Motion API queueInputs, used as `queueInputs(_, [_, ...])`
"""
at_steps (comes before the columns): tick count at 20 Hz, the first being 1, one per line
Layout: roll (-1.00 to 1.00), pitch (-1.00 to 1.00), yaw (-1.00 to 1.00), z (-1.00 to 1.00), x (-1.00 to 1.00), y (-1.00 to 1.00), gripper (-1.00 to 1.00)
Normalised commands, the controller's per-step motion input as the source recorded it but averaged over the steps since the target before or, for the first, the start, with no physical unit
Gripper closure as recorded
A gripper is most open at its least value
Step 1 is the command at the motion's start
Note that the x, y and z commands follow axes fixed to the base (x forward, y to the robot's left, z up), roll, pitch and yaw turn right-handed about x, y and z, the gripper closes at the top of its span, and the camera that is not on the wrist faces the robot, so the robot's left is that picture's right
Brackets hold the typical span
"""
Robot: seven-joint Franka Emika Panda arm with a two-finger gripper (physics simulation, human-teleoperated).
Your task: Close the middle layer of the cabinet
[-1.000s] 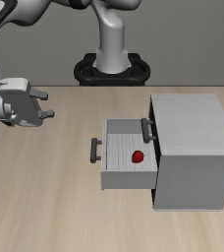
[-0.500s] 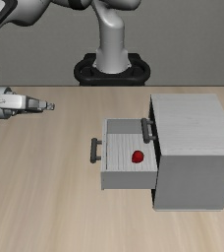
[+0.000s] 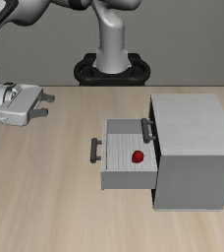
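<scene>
Drawer (image 3: 124, 178) open, red object (image 3: 139, 157) inside, end effector (image 3: 45, 105) well apart

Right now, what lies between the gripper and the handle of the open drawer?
In the exterior view, only bare tabletop lies between the gripper and the handle; no object stands in that stretch.

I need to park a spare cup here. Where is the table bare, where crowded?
Bare tabletop lies between the drawer handle and the exterior view's left edge, below the gripper. Crowded: the open drawer holding a red object, against the cabinet.
</scene>
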Motion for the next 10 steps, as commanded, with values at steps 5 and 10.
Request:
queueInputs(5, [0.0, 0.18, 0.0, -0.6, 0.0, 0.0, -1.0])
queueInputs(10, [0.0, 0.0, 0.0, -1.0, 0.0, 0.0, -1.0])
